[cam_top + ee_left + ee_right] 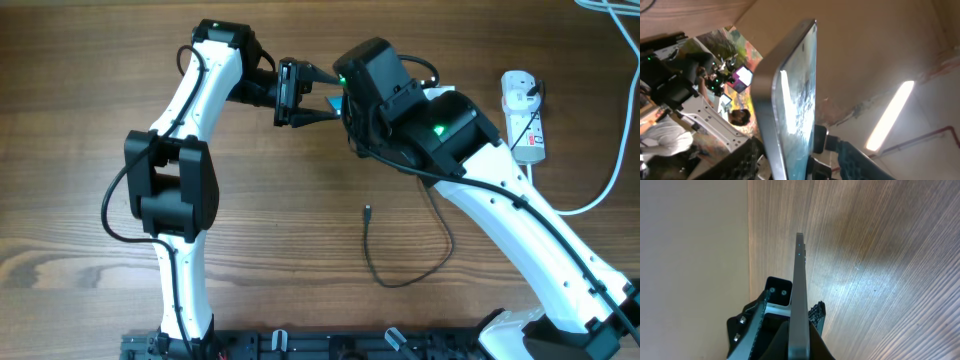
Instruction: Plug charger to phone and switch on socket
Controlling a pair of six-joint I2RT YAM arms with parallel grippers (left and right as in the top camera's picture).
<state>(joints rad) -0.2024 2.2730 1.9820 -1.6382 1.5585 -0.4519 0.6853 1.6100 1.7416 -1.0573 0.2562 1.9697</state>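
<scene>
The wooden desk (280, 220) carries both arms, which rise from its near edge. The left arm (185, 120) and the right arm (520, 200) meet close to the middle of the far edge.

The socket (524, 120) lies flat by the right edge, near the far right corner. Its thick white cord (612, 170) curves along that edge. It is well apart from both claws.

The phone (792, 110) is off the desk, held between the two arms near the far edge. In the overhead view only a sliver of its cyan screen shows.

The right claw (797, 297) is clamped on the phone. The handset stands edge-on between its fingers, with a finger tight against each face.

The left claw (328, 97) is spread wide around the same phone. In its wrist view one textured pad (742, 162) sits just beside the phone's back. The other pad stands clear of the screen side, so this claw is not gripping.

The charger (372, 262) lies loose on the desk, looping toward the near edge. Its connector tip (367, 210) rests near the desk's middle, well apart from the phone and touching neither claw.
</scene>
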